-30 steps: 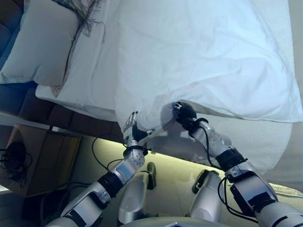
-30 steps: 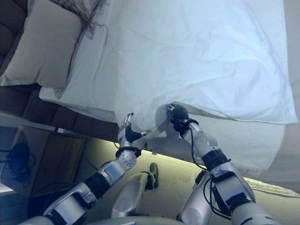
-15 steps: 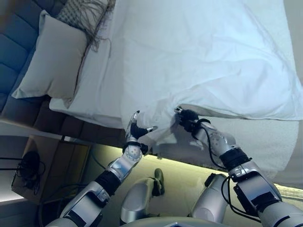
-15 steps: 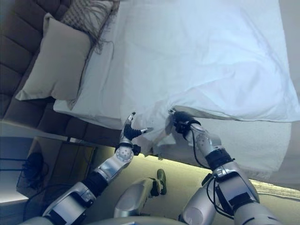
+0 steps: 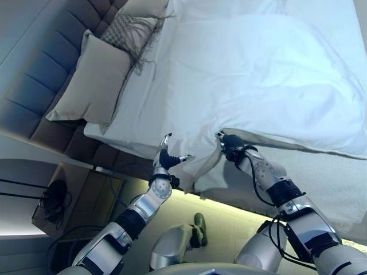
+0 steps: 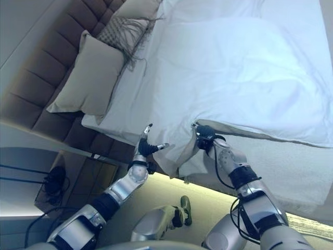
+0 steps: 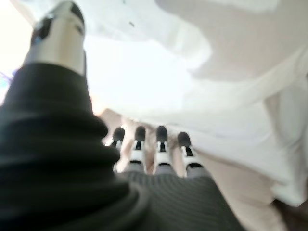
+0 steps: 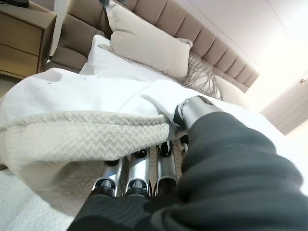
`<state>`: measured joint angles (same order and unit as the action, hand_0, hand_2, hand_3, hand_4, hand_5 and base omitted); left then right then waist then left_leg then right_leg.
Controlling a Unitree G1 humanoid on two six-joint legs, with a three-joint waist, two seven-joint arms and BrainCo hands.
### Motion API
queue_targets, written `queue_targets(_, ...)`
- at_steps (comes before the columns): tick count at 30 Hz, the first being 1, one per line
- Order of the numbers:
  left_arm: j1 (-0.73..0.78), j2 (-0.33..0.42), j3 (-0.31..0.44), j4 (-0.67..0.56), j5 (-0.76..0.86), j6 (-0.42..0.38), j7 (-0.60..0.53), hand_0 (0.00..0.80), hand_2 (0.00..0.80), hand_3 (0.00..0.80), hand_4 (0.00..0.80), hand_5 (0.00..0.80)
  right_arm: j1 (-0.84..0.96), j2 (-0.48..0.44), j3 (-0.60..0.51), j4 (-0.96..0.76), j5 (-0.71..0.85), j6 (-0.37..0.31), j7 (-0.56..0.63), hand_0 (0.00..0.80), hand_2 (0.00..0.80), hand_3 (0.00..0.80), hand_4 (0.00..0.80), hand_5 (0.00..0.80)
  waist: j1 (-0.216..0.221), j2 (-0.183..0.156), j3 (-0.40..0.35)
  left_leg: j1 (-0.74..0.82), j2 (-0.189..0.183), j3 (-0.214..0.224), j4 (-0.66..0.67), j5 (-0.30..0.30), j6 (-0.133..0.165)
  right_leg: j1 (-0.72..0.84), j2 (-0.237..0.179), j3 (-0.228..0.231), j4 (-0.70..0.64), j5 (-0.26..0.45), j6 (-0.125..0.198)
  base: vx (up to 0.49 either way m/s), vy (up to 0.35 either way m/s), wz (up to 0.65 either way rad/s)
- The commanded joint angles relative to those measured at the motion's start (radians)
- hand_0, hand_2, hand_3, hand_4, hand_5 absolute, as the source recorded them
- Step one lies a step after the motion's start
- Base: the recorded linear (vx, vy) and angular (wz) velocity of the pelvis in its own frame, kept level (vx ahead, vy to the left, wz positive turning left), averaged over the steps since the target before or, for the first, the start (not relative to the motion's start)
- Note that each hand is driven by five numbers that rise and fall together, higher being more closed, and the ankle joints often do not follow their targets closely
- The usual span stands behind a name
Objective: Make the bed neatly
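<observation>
1. The bed (image 5: 338,189) holds a big white duvet (image 5: 269,74) spread over most of it.
2. At the head of the bed, a beige pillow (image 5: 94,80) leans on the padded headboard (image 5: 40,74). A small cushion with fringes (image 5: 129,31) lies just beside the pillow.
3. The right hand (image 5: 229,144) is at the near edge of the duvet. Its fingers (image 8: 166,163) go under the edge and the thumb sits on top, so the hand is clamped on the cloth.
4. The left hand (image 5: 166,157) is beside the hanging corner of the duvet, near the side of the bed. Its fingers (image 7: 161,139) are straight and close together, and the thumb sticks out apart from them. It holds nothing.
5. A wooden nightstand (image 5: 80,195) stands on the floor next to the bed. You cannot tell if anything is inside it.
6. The head views show part of the bed from above, with both arms reaching up to its side.
7. The right wrist view shows something the head views do not: a cream blanket with a zigzag weave (image 8: 72,139) lies folded over the fingers, under the white duvet.
8. The left wrist view shows only white cloth past the fingers.
</observation>
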<state>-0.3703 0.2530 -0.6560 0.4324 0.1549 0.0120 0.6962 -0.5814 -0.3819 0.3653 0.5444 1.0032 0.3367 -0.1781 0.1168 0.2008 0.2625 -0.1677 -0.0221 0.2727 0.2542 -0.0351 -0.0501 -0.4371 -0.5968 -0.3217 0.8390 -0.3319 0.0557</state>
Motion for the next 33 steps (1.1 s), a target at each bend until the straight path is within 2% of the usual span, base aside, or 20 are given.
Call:
queue_targets(1, -0.032, 0.062, -0.027, -0.11, 0.3, -0.058, 0.095, 0.0, 0.0, 0.0, 0.0, 0.0, -0.073, 0.065, -0.018, 0.011, 0.068, -0.05, 0.081, 0.8, 0.8, 0.8, 0.8, 0.8, 0.031, -0.024, -0.054, -0.022, 0.091, -0.05, 0.09, 0.013, -0.005, 0.134, -0.037, -0.007, -0.476, 0.49, 0.123, -0.017, -0.043, 0.01)
queue_targets(6, -0.063, 0.049, -0.081, -0.112, 0.255, 0.01, 0.034, 0.0, 0.0, 0.0, 0.0, 0.0, -0.122, 0.045, -0.013, 0.03, 0.085, -0.033, 0.094, 0.8, 0.8, 0.8, 0.8, 0.8, 0.031, -0.039, -0.032, -0.059, 0.107, -0.055, 0.121, 0.016, -0.01, 0.091, -0.036, -0.006, -0.444, 0.489, 0.122, -0.078, -0.042, 0.02)
queue_targets(12, -0.108, 0.001, -0.154, -0.078, 0.183, 0.074, 0.067, 0.0, 0.0, 0.0, 0.0, 0.0, -0.181, 0.039, 0.019, 0.017, 0.097, -0.053, 0.088, 0.8, 0.8, 0.8, 0.8, 0.8, 0.023, -0.063, 0.005, -0.136, 0.134, -0.064, 0.153, 0.03, -0.021, -0.006, -0.024, 0.014, -0.405, 0.491, 0.123, -0.126, -0.065, 0.07)
queue_targets(16, -0.136, -0.006, -0.191, -0.057, 0.14, 0.103, 0.077, 0.0, 0.0, 0.0, 0.0, 0.0, -0.227, 0.047, 0.042, 0.02, 0.124, -0.12, 0.072, 0.8, 0.8, 0.8, 0.8, 0.8, 0.036, -0.091, 0.033, -0.21, 0.15, -0.083, 0.177, 0.044, -0.02, -0.069, -0.006, 0.016, -0.379, 0.494, 0.126, -0.136, -0.156, 0.06)
queue_targets(17, -0.138, -0.006, -0.198, -0.053, 0.135, 0.109, 0.082, 0.0, 0.0, 0.0, 0.0, 0.0, -0.237, 0.052, 0.048, 0.024, 0.132, -0.135, 0.072, 0.8, 0.8, 0.8, 0.8, 0.8, 0.041, -0.093, 0.036, -0.214, 0.155, -0.098, 0.183, 0.027, -0.027, -0.072, 0.005, 0.029, -0.366, 0.475, 0.145, -0.05, -0.144, 0.05)
queue_targets(19, -0.145, -0.008, -0.211, -0.042, 0.127, 0.111, 0.091, 0.0, 0.0, 0.0, 0.0, 0.0, -0.257, 0.058, 0.058, 0.033, 0.146, -0.163, 0.076, 0.8, 0.8, 0.8, 0.8, 0.8, 0.048, -0.099, 0.047, -0.232, 0.157, -0.105, 0.187, 0.032, -0.026, -0.085, 0.011, 0.026, -0.36, 0.476, 0.146, -0.05, -0.091, 0.01)
queue_targets(24, -0.16, -0.028, -0.236, -0.027, 0.116, 0.154, 0.126, 0.0, 0.0, 0.0, 0.0, 0.0, -0.283, 0.069, 0.068, 0.006, 0.151, -0.181, 0.08, 0.8, 0.8, 0.8, 0.8, 0.8, 0.054, -0.107, 0.068, -0.277, 0.153, -0.122, 0.195, 0.046, -0.024, -0.12, 0.02, 0.029, -0.344, 0.483, 0.145, -0.031, -0.04, -0.02)
queue_targets(27, -0.181, -0.02, -0.242, -0.029, 0.122, 0.214, 0.13, 0.0, 0.0, 0.0, 0.0, 0.0, -0.289, 0.082, 0.08, -0.024, 0.159, -0.216, 0.099, 0.8, 0.8, 0.8, 0.8, 0.8, 0.063, -0.133, 0.08, -0.314, 0.165, -0.136, 0.204, 0.05, -0.024, -0.145, 0.032, 0.028, -0.345, 0.491, 0.15, -0.037, -0.164, -0.01)
queue_targets(33, -0.215, 0.033, -0.256, -0.045, 0.155, 0.305, 0.051, 0.0, 0.0, 0.0, 0.0, 0.0, -0.304, 0.136, 0.106, -0.04, 0.204, -0.347, 0.129, 0.8, 0.8, 0.8, 0.8, 0.8, 0.101, -0.196, 0.117, -0.37, 0.197, -0.176, 0.223, 0.064, -0.019, -0.147, 0.061, -0.011, -0.345, 0.501, 0.156, -0.016, -0.237, -0.06)
